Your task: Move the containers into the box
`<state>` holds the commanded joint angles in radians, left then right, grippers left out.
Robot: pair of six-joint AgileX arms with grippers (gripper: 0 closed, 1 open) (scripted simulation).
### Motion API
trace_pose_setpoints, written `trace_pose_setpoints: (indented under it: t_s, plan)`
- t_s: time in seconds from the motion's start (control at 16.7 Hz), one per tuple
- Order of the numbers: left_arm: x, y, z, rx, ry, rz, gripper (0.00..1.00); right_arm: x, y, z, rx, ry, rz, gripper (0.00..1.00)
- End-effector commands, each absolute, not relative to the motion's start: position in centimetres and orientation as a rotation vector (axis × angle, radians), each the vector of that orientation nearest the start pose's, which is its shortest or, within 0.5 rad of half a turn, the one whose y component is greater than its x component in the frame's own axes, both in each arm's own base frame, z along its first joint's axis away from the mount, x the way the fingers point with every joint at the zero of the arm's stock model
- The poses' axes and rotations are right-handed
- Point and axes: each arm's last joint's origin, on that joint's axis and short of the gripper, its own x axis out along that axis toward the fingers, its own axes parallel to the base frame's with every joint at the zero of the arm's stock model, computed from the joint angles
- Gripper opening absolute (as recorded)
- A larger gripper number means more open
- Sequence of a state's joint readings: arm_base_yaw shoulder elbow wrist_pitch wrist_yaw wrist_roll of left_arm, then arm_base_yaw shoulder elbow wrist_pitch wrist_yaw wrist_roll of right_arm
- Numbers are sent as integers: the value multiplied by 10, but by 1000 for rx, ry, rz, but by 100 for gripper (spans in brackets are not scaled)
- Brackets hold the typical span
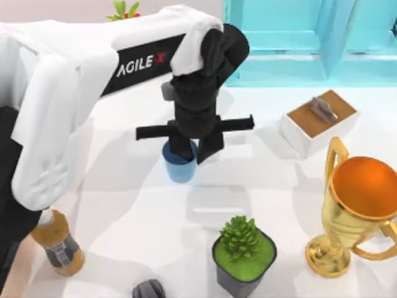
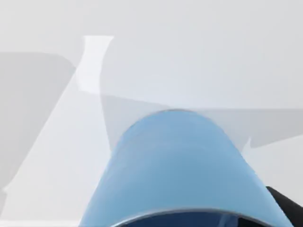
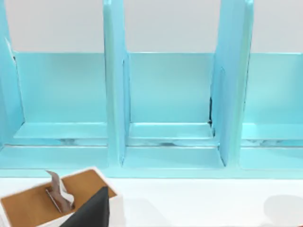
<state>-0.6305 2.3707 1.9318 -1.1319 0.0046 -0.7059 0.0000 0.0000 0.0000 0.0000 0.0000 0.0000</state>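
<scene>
— Where is the blue tumbler (image 1: 180, 166) sitting?
— On the white table (image 1: 155, 211), up and left of the black pot with the green plant (image 1: 244, 254).
— What is the left gripper (image 1: 193, 152) doing?
— It is reaching down over the tumbler, fingers at its rim. I cannot tell if they are squeezing.

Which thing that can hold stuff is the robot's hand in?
The blue tumbler. The left hand reaches down into it, while the gold trophy cup and black plant pot stand untouched nearer the front.
</scene>
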Motion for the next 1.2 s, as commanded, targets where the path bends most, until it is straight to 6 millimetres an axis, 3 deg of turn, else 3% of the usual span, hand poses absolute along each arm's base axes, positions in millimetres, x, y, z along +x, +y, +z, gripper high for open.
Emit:
trace_pose_setpoints:
  t_s: [0.3, 0.72, 1.2]
  plan:
    - [379, -260, 142, -66, 1572, 69, 0, 106, -1, 160, 0, 0, 0, 100]
    - [379, -175, 230, -68, 1568, 67, 0, 106, -1, 160, 0, 0, 0, 100]
    - [379, -161, 237, -61, 1567, 61, 0, 106, -1, 160, 0, 0, 0, 100]
